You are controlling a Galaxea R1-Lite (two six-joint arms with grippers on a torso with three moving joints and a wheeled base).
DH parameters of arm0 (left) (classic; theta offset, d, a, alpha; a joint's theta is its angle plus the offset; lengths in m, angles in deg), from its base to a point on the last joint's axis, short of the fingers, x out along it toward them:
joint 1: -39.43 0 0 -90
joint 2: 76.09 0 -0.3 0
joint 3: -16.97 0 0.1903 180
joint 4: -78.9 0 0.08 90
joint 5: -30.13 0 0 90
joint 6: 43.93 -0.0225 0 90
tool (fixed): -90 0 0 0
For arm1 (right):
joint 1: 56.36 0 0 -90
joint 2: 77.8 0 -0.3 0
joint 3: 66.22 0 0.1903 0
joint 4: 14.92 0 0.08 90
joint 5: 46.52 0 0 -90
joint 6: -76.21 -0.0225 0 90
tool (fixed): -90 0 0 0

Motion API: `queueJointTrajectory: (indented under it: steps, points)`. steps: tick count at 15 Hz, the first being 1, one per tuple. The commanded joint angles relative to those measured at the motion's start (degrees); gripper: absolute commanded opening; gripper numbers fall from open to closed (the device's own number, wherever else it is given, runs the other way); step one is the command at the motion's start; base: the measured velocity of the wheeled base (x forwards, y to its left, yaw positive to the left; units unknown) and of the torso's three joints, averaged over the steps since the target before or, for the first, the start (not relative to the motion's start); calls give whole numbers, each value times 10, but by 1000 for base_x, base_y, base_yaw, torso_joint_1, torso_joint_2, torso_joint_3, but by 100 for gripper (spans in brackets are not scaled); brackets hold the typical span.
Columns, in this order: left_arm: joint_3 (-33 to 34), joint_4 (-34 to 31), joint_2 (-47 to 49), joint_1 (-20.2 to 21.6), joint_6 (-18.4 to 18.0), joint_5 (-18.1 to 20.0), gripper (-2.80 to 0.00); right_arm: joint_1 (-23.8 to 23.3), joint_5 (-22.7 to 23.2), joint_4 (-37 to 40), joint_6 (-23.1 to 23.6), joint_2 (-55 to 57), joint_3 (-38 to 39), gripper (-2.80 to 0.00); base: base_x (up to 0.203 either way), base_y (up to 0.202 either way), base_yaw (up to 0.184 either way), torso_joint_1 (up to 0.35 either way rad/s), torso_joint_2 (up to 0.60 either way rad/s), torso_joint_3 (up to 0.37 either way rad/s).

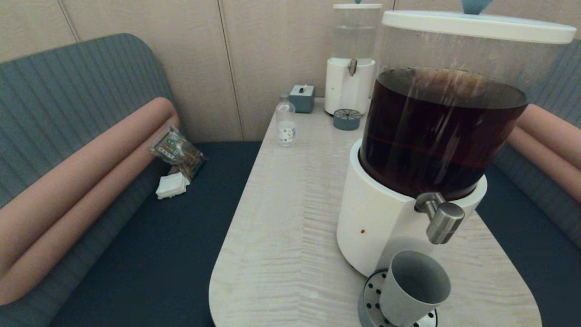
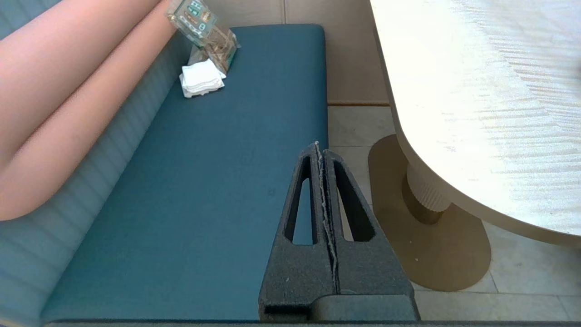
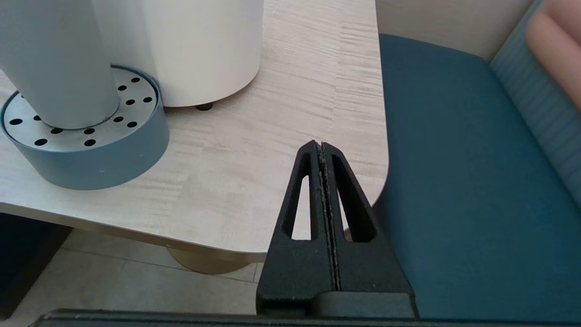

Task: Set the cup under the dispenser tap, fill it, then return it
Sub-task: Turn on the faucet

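Note:
The grey cup point(image 1: 414, 287) stands upright on the round perforated drip tray point(image 1: 368, 297), right below the steel dispenser tap point(image 1: 442, 220) of the big dispenser point(image 1: 435, 131) with dark brown liquid. No liquid shows inside the cup. In the right wrist view the cup point(image 3: 59, 68) rests on the drip tray point(image 3: 91, 150). My right gripper point(image 3: 321, 144) is shut and empty, low beside the table's near right corner. My left gripper point(image 2: 317, 145) is shut and empty, off the table's left side above the blue bench. Neither arm appears in the head view.
At the table's far end stand a small clear bottle point(image 1: 286, 121), a grey box point(image 1: 302, 97), a smaller clear-liquid dispenser point(image 1: 352, 68) and its little drip tray point(image 1: 347, 119). A packet point(image 1: 177, 152) and white napkins point(image 1: 172, 186) lie on the left bench.

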Motion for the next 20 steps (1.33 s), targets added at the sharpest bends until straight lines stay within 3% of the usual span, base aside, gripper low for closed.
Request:
queueJointTrajectory:
  steps: [1, 3, 5, 8, 12, 17, 20]
  points:
    - [-1, 0, 1, 0, 1, 0, -280, 0, -2, 0, -1, -4, 6, -280, 0, 0, 0, 0, 0, 0]
    - [-1, 0, 1, 0, 0, 0, -280, 0, -3, -2, 2, -4, 5, -280, 0, 0, 0, 0, 0, 0]
    - [-1, 0, 1, 0, 1, 0, -280, 0, -2, 10, -5, -1, -44, -280, 0, 0, 0, 0, 0, 0]
    - [-1, 0, 1, 0, 1, 0, -280, 0, 7, 70, -40, 36, -221, -280, 0, 0, 0, 0, 0, 0]
    - [0, 0, 1, 0, 0, 0, -280, 0, 37, 111, -68, 186, -445, -280, 0, 0, 0, 0, 0, 0]
    - [-1, 0, 1, 0, 1, 0, -280, -3, 51, 137, -77, 365, -601, -280, 0, 0, 0, 0, 0, 0]
    - [0, 0, 1, 0, 1, 0, -280, 9, 70, 231, -78, 462, -677, -280, 0, 0, 0, 0, 0, 0]
